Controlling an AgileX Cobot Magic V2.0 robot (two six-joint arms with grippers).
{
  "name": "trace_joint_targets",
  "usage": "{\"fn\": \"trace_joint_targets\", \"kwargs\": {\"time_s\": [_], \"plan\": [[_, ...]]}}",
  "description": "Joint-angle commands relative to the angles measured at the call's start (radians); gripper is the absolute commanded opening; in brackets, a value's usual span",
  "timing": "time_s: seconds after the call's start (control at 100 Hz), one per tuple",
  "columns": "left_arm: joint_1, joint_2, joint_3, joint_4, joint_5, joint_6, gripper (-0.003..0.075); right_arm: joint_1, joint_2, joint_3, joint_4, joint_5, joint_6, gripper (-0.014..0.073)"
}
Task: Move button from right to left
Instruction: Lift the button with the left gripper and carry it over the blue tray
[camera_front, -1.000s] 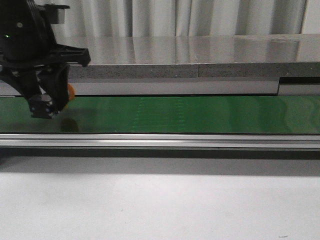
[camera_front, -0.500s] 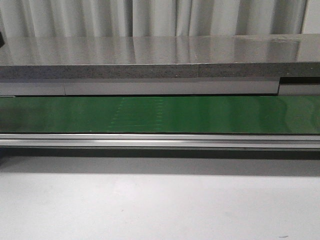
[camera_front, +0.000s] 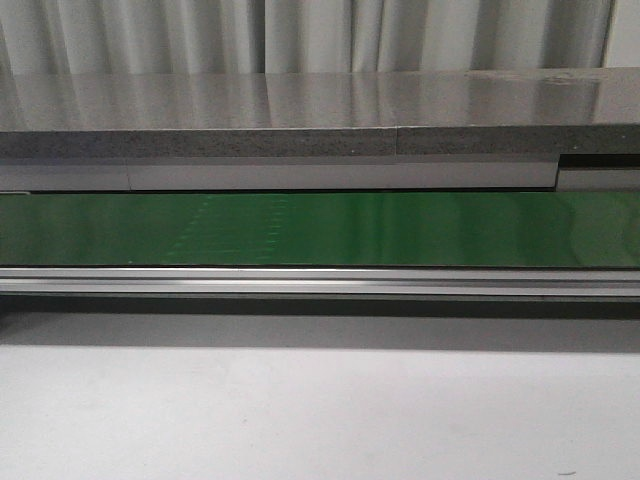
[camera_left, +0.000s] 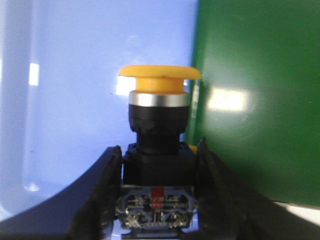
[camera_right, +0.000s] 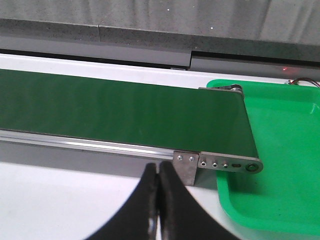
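In the left wrist view the button (camera_left: 159, 125), a yellow-orange cap on a black blocky body with a small red mark, sits between my left gripper's (camera_left: 159, 165) two black fingers, which are shut on its body. Behind it lie a pale blue surface (camera_left: 75, 100) and the green belt (camera_left: 260, 100). My right gripper (camera_right: 159, 175) is shut and empty over the white table, just in front of the conveyor's end bracket (camera_right: 187, 162). Neither gripper nor the button shows in the front view.
The green conveyor belt (camera_front: 320, 228) runs across the front view with an aluminium rail (camera_front: 320, 282) before it and a grey ledge (camera_front: 300, 140) behind. A green tray (camera_right: 280, 165) sits at the belt's end in the right wrist view.
Earlier my left gripper with the button hung over the belt's left end in the front view; it has since moved out of that view. The faint pattern on the belt has drifted left.
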Motion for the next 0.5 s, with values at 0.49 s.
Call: {"fn": "trace_joint_targets", "kwargs": {"time_s": [0.49], "plan": [[0.065,0.136,-0.028,-0.009,-0.151,0.061,0.0107,0.0,0.012,-0.027,-0.009,-0.082,-0.001,-0.0068]]}}
